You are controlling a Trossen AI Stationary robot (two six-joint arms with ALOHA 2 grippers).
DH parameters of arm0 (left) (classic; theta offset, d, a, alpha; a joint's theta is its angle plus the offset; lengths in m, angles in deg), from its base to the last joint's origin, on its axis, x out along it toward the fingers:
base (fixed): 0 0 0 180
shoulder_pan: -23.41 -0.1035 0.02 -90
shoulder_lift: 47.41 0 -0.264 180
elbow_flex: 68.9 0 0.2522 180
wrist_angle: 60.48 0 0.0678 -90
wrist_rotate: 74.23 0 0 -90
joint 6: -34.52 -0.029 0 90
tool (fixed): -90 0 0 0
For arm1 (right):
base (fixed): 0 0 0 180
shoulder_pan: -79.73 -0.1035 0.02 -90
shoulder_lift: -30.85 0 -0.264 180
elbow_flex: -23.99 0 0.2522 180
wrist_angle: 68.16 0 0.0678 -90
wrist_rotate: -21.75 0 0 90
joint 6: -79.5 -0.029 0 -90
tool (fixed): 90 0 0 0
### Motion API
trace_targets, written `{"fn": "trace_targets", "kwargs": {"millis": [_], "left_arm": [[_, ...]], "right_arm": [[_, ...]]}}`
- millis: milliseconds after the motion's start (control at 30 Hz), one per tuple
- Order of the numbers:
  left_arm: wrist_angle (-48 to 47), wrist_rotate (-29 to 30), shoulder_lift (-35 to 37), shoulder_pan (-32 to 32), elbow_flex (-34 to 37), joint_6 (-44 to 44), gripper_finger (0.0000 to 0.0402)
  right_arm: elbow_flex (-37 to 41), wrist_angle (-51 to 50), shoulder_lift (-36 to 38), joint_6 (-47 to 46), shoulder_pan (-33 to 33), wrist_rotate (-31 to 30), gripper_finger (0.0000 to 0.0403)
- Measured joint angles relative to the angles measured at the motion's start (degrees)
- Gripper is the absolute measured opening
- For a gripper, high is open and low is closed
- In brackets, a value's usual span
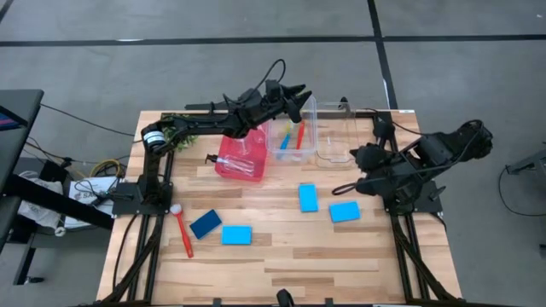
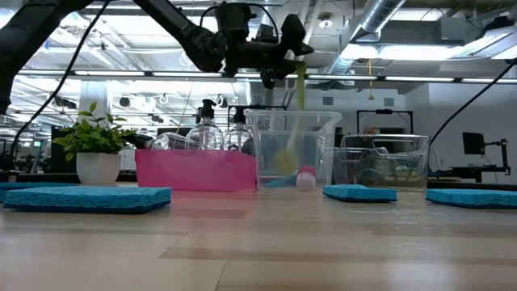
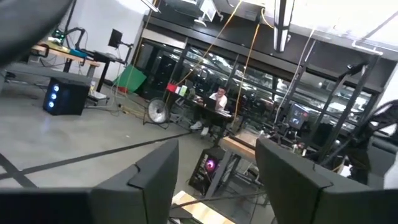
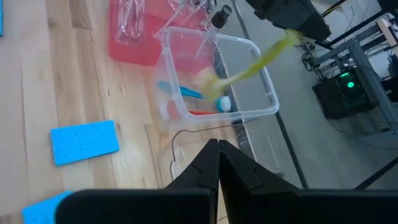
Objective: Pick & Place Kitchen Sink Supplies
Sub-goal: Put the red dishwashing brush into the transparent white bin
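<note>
yellow-green brush (image 4: 258, 61) | slim, blurred | seemingly dropping into clear bin (image 4: 264, 99)

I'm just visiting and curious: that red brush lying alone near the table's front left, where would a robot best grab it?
Probably mid-handle, coming straight down from above. The red brush lies flat on the wooden table, its slim handle running diagonally with the white head at the far end. Fingers closing across the narrow handle get bare wood on both sides; the dark blue sponge sits close beside its upper part, so gripping lower gives more room.
</note>
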Motion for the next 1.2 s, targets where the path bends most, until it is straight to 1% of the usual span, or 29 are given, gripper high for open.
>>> {"fn": "trace_targets", "kwargs": {"millis": [167, 500, 600, 667, 767, 933, 1067, 1133, 1200], "left_arm": [[-0.1, -0.08, 0.09, 0.38, 0.0, 0.07, 0.0221], [-0.44, -0.02, 3.6, 1.35, 0.0, -0.28, 0.0208], [-1.58, 0.01, 5.74, 2.02, 0.0, -2.58, 0.0204], [-4.8, -0.52, 7.94, 2.69, 0.0, -4.99, 0.0202], [-14.17, -2.11, 12.26, 3.97, 0.0, -10.11, 0.0198], [-38.07, -2.24, 20.48, 7.06, 0.0, -19.54, 0.0191], [-57.07, -2.18, 26.1, 9.14, 0.04, -20.99, 0.0185], [-64.22, -2.13, 28.45, 10.29, 0.47, -20.94, 0.0182], [-70.88, -2.17, 31.22, 11.78, 2.37, -20.94, 0.0178]], "right_arm": [[0.0, -0.03, 0.01, 0.14, 0.0, 0.01, 0.0001], [0.0, -0.8, 0.02, 0.15, -0.02, 0.02, 0.0001], [0.0, -0.82, 0.01, 0.14, -0.02, 0.02, 0.0001], [0.0, -0.84, 0.02, 0.13, -0.02, 0.02, 0.0001], [0.0, -0.87, 0.02, 0.12, -0.02, 0.02, 0.0001], [0.0, -0.84, 0.02, 0.08, -0.02, 0.02, 0.0001], [0.0, -0.66, -0.07, 0.1, -0.08, 0.02, 0.0001], [0.0, -0.42, -0.07, 0.1, -0.09, 0.02, 0.0001], [0.0, -0.19, -0.07, 0.13, -0.09, -0.05, 0.0001]]}}
